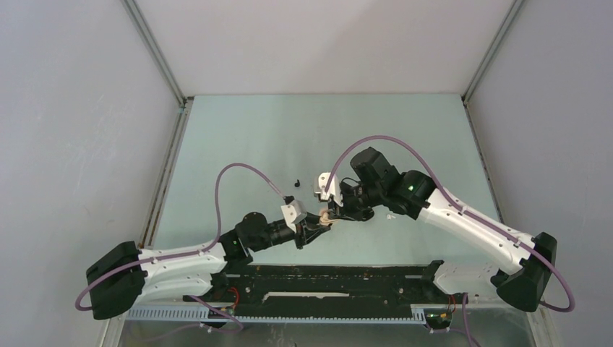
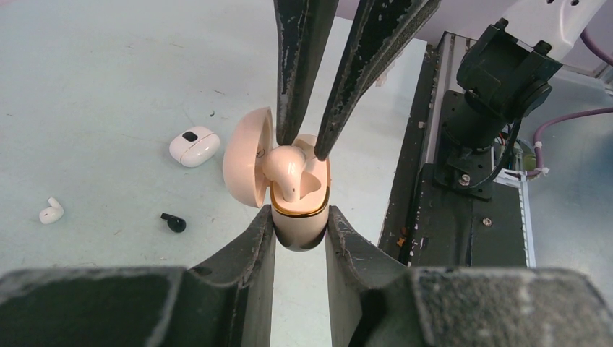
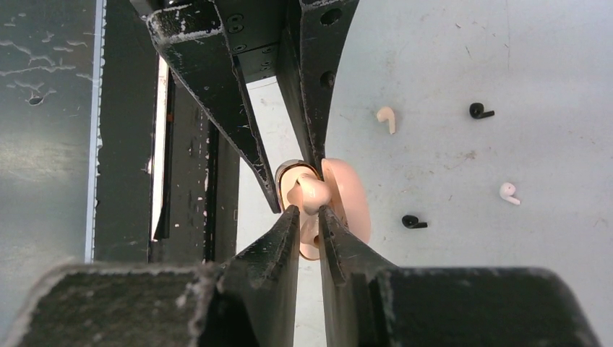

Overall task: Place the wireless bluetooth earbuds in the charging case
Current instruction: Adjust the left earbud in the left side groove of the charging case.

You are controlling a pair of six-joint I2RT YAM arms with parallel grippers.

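My left gripper is shut on a cream charging case with a gold rim, held above the table with its lid swung open to the left. My right gripper is part open at a cream earbud, which sits at the case's open mouth. The right fingers come down from above onto that bud. In the top view both grippers meet at the case near the table's front middle. Loose on the table lie a cream earbud, a white earbud and two black earbuds.
A closed white case rests on the table beyond the held case, with a white bud and a black bud nearby. The black base rail of the arms runs along the near edge, to the right in the left wrist view.
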